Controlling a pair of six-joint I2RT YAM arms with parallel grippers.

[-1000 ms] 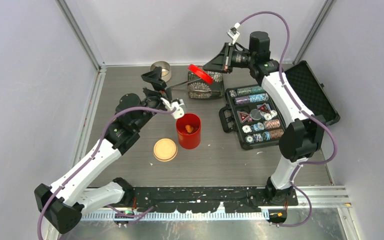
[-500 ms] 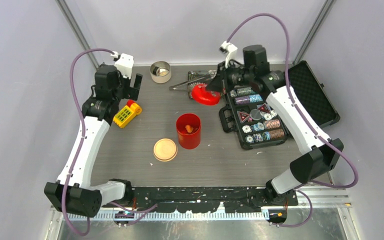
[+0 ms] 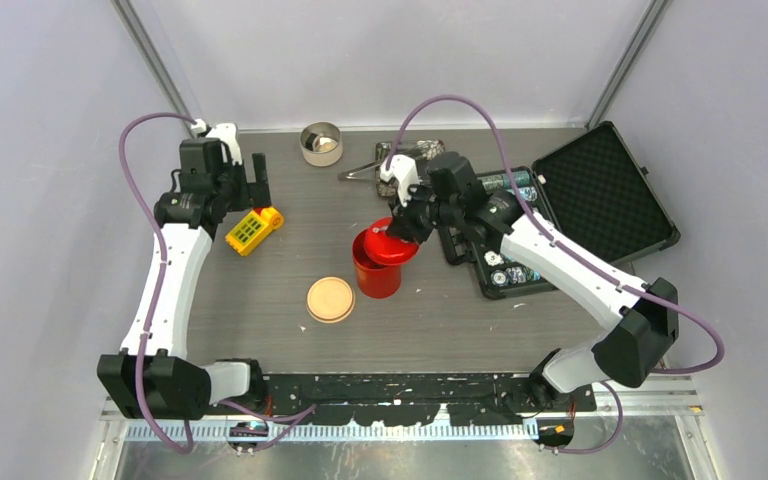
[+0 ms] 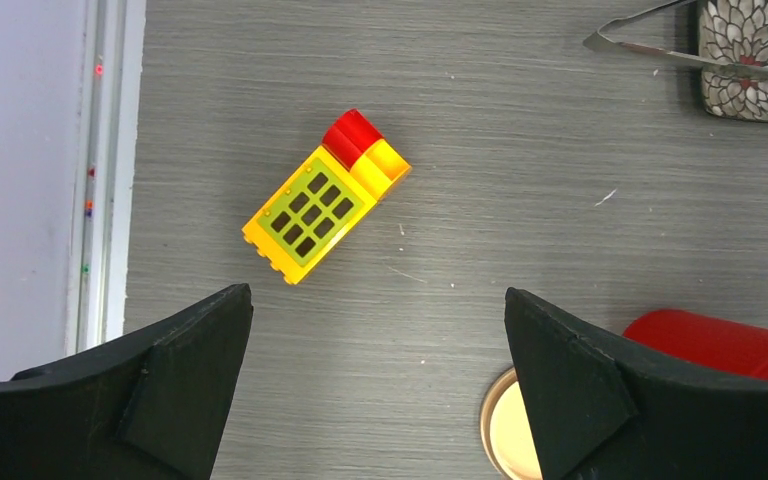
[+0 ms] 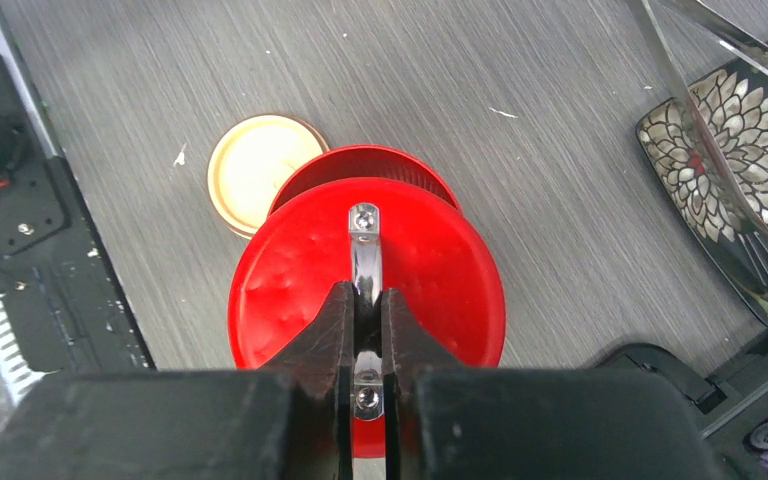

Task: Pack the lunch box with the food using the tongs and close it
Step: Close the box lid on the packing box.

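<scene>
Two right fingers (image 5: 325, 330) are pinched shut on the silver metal handle (image 5: 364, 262) of the red lid (image 5: 440, 290). The lid is a round, glossy disc. Its strap handle runs across the middle, straight out from between the fingers. It hangs directly below them, flat side down, over the mouth of the red canister (image 5: 360, 158), shifted slightly off it so that an arc of the rim shows past the lid's edge. The canister (image 3: 378, 280) stands upright near the middle of the surface (image 3: 290, 230), and the beige disc lid (image 3: 331, 298) lies flat just beside it on the side toward the left edge.

Toward the far edge, the thin silver tongs (image 3: 360, 170) lie with their long axis roughly along that edge. Their joined end points toward the left edge and their two arms spread over a flower-patterned dish (image 5: 720, 170). The cream tub (image 3: 321, 143) stands near the far edge.

Near the left edge, the left fingers (image 4: 190, 370) are spread wide and hold nothing, hovering above a yellow-and-red toy block (image 4: 325, 195).
</scene>
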